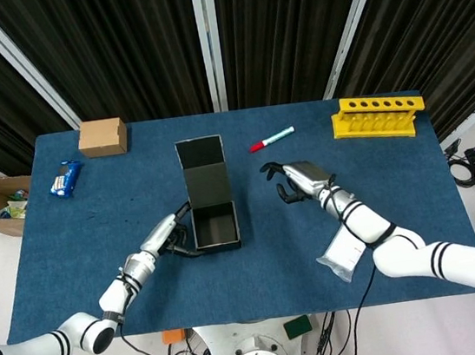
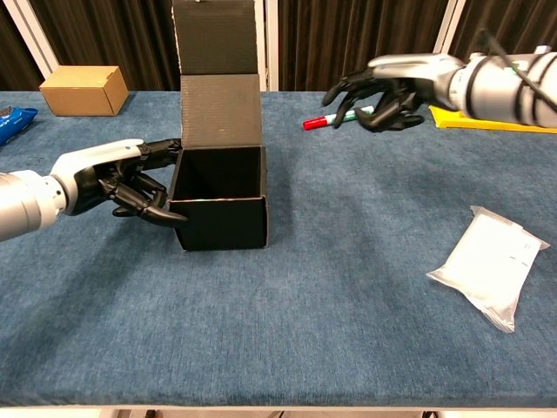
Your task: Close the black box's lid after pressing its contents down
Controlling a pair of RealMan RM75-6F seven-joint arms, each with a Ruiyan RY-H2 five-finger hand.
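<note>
The black box stands mid-table with its lid upright behind it; from the chest view the box looks dark inside and I cannot make out its contents. My left hand grips the box's left wall, with the fingers near the rim and the thumb against the front left corner. My right hand hovers to the right of the lid, apart from the box. It holds nothing, and its fingers are loosely curved and apart.
A red marker lies just behind my right hand. A yellow rack stands at the back right, and a white packet lies at the front right under my right forearm. At the back left are a cardboard box and a blue snack packet.
</note>
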